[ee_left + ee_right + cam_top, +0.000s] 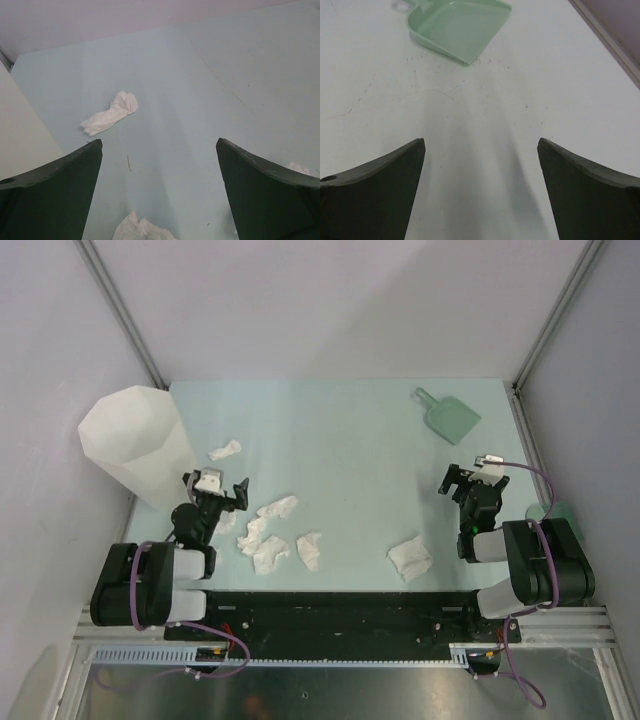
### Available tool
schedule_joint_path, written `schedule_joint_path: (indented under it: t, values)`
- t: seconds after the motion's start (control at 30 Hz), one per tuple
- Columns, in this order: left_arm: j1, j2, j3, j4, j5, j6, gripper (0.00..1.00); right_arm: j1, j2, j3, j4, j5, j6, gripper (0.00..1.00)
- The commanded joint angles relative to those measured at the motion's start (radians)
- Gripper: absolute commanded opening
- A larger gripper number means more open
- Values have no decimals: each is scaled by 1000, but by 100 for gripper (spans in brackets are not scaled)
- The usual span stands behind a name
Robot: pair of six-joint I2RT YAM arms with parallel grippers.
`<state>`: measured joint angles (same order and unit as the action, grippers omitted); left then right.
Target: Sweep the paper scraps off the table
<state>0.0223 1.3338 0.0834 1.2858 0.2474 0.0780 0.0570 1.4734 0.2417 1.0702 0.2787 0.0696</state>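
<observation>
Top external view first: the pale green desk [340, 440] is littered with paper scraps [270, 554], most of them bunched on the near left side. One scrap [225, 450] lies alone further back, just beside the tall white bin [135, 445] at the desk's left edge. About five more wads [278, 507] sit in a loose cluster just to the right of the left arm, near the front strip, and a last crumpled piece [410, 558] rests by itself near the front, between the arms and closer to the right one. Left fingers [215, 486] are spread wide apart with nothing between them, hovering between the bin and that cluster. Over on the right, the right fingers [477, 480] are also splayed apart and hold nothing, pointing toward the far right corner, where the small green dustpan [450, 418] lies flat on the desk, well apart from any paper. Left wrist view now: the lone scrap by the bin sits ahead between the dark fingertips, another wad [142, 230] peeks in at the bottom edge, and the bin's wall fills the left side. Right wrist view: bare desk between the fingertips, with the dustpan's side facing them from further ahead.
</observation>
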Motion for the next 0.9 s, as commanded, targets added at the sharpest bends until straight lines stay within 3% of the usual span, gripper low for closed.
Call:
schedule_joint_path:
  t: [0.0,0.2,0.3,0.33,0.47,0.5,0.6,0.77,0.87]
  values:
    - [5,8,47,-19,-8,-20,100,-3,5,18,33,-3,-16,100]
    - [5,-57,61,-75,-17,-23,100,-11,5,19,33,-12,-13,100]
    - [4,-197,208,-438,-28,-23,100,0,-86,59,-86,17,-4,100]
    - [5,-212,275,-545,-2,-12,100,12,-147,71,-228,98,12,100]
    - [1,-242,364,-690,180,38,100,-49,-466,174,-651,171,290,100]
    - [-4,-240,406,-762,235,43,100,-81,-505,194,-825,212,403,100]
    - [-13,-231,508,-929,285,52,100,-143,-631,235,-1132,307,621,99]
    - [-74,-220,648,-1187,250,143,100,-235,-708,241,-1279,384,680,100]
    - [-116,-220,713,-1318,170,164,100,-325,-653,251,-1346,302,775,100]
